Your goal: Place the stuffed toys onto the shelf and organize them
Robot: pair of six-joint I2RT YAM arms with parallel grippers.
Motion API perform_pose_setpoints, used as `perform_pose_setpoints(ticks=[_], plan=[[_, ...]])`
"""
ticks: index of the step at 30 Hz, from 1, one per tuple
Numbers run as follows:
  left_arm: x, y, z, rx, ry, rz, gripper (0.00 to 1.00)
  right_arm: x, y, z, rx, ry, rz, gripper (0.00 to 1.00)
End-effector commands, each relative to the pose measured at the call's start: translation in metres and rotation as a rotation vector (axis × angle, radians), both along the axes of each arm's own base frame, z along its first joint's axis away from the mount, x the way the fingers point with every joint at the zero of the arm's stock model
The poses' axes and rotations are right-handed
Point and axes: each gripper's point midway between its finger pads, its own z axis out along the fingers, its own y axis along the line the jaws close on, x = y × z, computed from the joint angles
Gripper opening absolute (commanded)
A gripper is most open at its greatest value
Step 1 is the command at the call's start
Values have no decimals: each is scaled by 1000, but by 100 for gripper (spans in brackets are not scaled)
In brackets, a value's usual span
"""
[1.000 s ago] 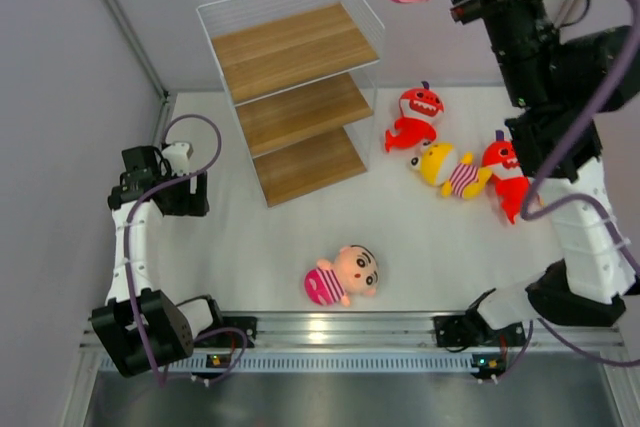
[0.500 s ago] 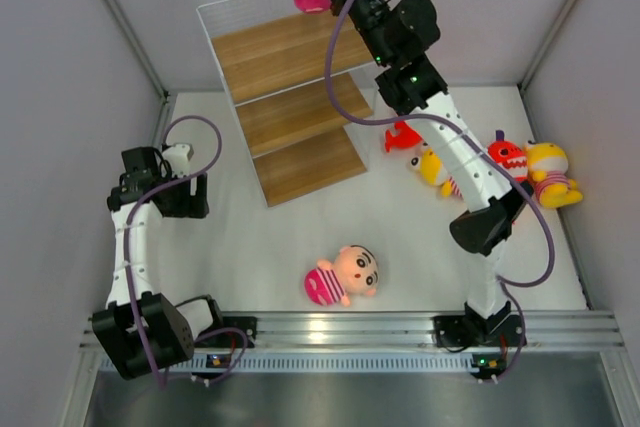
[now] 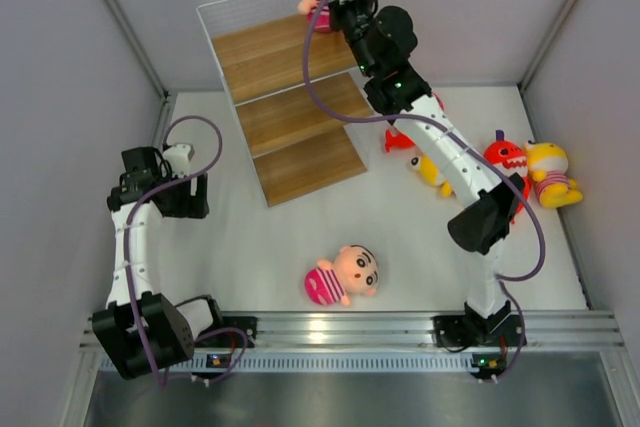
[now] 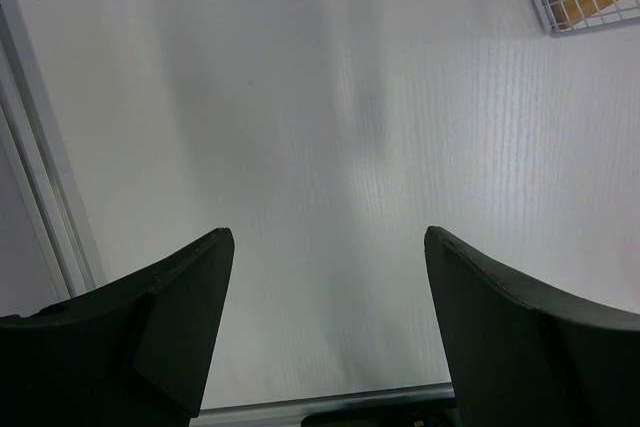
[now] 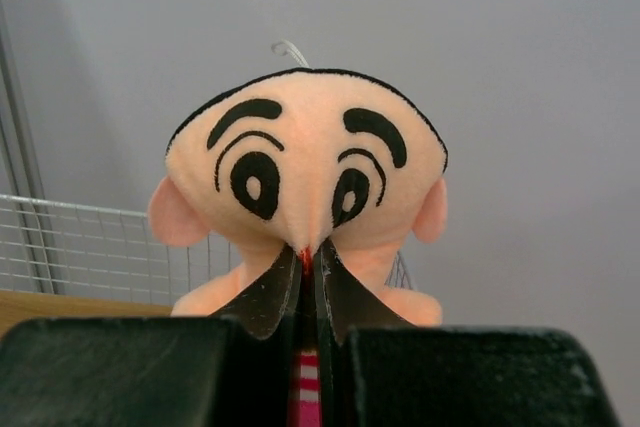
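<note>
Right wrist view: I see my right gripper (image 5: 308, 259) pinched tight on the boy doll (image 5: 305, 172) just below its chin, holding it above the far rim of the shelf (image 3: 290, 47). My left gripper (image 4: 325, 277) hangs wide open over the table (image 4: 300, 97).

Right tool (image 5: 310, 259), stretched forward, pinches boy doll (image 5: 305, 162); left tool (image 4: 328, 239) gapes.

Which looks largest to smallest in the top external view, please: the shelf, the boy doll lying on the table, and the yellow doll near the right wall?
1. shelf, by far the largest.
2. boy doll on the table.
3. yellow doll, only slightly smaller than that boy doll; those two are close.
</note>
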Motion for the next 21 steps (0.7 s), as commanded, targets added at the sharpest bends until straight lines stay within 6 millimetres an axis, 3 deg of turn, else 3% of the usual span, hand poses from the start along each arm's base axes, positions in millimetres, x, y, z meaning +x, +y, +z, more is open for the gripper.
perform_pose_setpoints(ticks=[1, 13, 19, 20, 21], plan=[[-1, -1, 8, -2, -24, -14, 83, -9, 4, 12, 11, -41, 18, 0], [-1, -2, 7, 1, -22, -22, 82, 19, 8, -5, 44, -30, 25, 0], [-1, -1, 6, 0, -17, -19, 82, 18, 11, -2, 43, -33, 51, 0], [-1, -1, 6, 1, -19, -20, 82, 19, 12, -6, 39, -25, 51, 1], [-1, -2, 5, -1, -16, -22, 82, 19, 11, -7, 39, -23, 52, 12]])
